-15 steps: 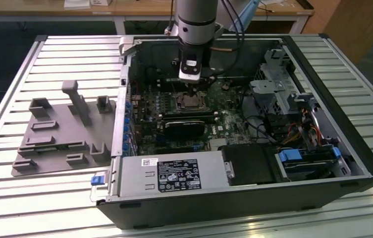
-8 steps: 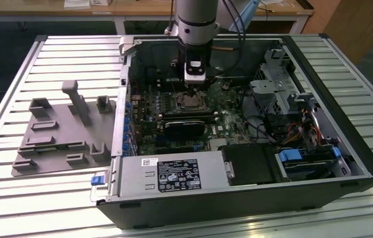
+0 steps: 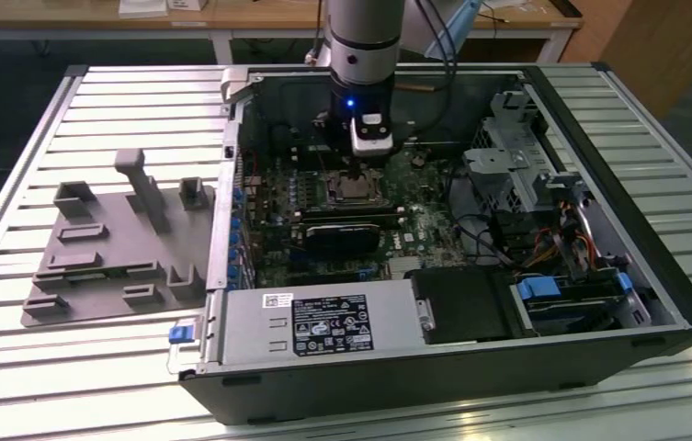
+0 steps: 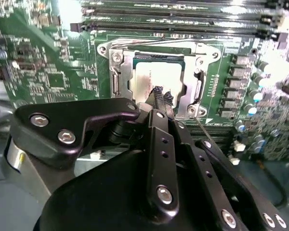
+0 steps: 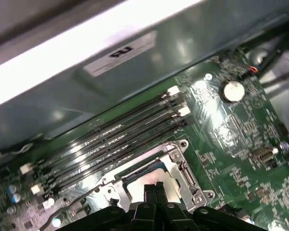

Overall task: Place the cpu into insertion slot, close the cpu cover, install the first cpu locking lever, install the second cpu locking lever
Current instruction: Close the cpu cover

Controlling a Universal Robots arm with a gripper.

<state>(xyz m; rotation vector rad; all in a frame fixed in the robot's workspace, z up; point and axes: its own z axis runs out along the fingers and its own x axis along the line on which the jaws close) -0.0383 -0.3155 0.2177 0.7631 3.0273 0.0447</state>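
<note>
In the exterior view the arm (image 3: pixel 358 46) stood upright inside the open computer case (image 3: pixel 469 377), and the gripper (image 3: pixel 366 163) hung directly over the cpu (image 3: pixel 355 187). In the second wrist view the cpu lay flat on the green board (image 4: pixel 62 57), framed by the cpu cover (image 4: pixel 121 77), just beneath the fingertips (image 4: pixel 158 91). In the first wrist view the 2 fingers (image 5: pixel 150 195) were pressed together, holding nothing.

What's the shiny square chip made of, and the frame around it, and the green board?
The cpu looks metal on top: pale silver-grey with a soft sheen. The cpu cover seems thin stamped metal, maybe steel: it glints brightly. The green circuit board looks like a stiff, glossy-coated board, probably plastic-like; I can't tell exactly.
</note>
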